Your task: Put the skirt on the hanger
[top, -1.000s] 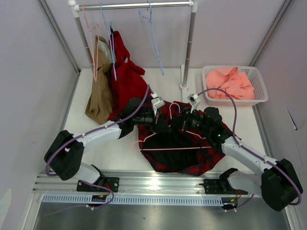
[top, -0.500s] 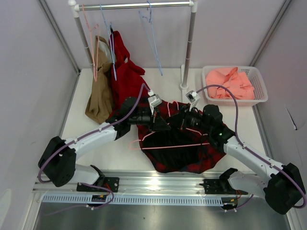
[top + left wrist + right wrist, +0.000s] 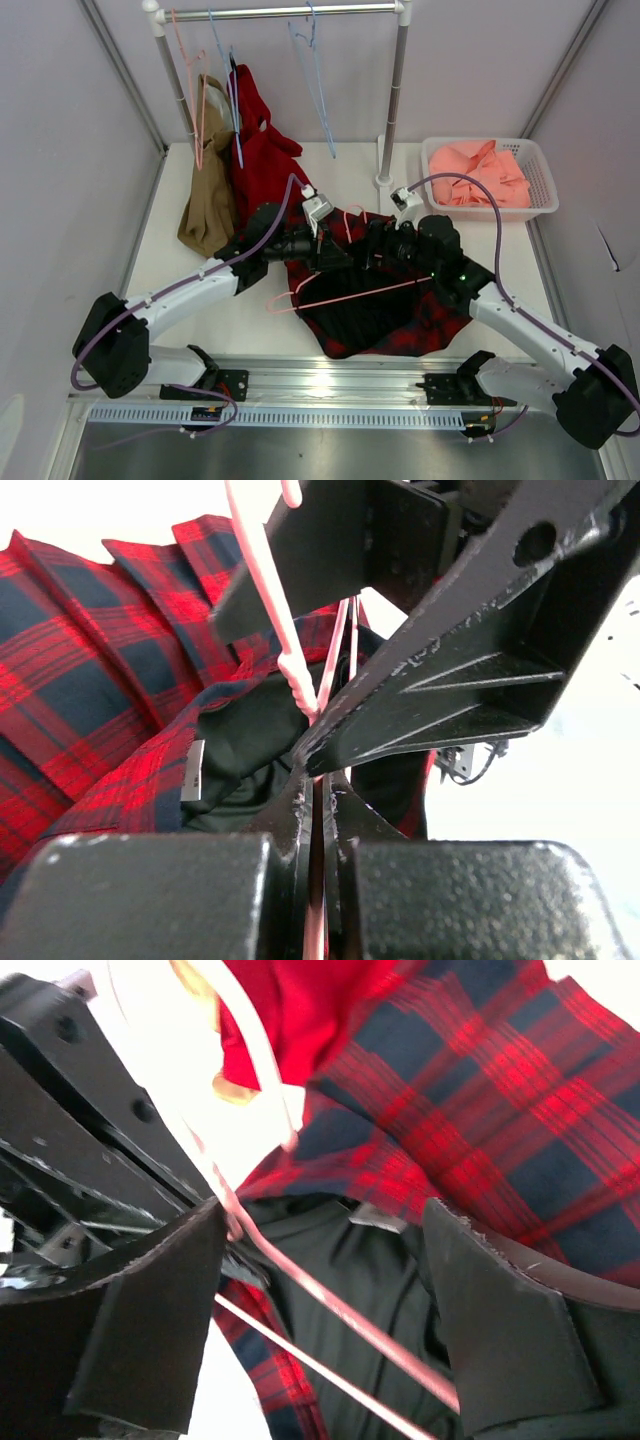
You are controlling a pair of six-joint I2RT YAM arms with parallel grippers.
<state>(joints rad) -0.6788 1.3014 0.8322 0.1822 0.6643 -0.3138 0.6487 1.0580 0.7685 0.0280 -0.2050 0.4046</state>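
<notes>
The plaid skirt lies bunched on the table between the arms, black lining up. The pink hanger slants across it, its left end lower and past the cloth. My left gripper is shut on the hanger's wire near the hook, and the wire runs between its closed jaws. My right gripper faces it from the right, close by. Its jaws stand wide open around the hanger arm and the lining, gripping nothing. Plaid folds lie beneath.
A clothes rack at the back holds light-blue hangers, a solid red garment and a tan one. Its right post stands near a white basket of salmon-pink cloth.
My right gripper's jaws have opened wide from nearly shut. Both grippers moved slightly toward the back, and the hanger bar now tilts, left end lower.
</notes>
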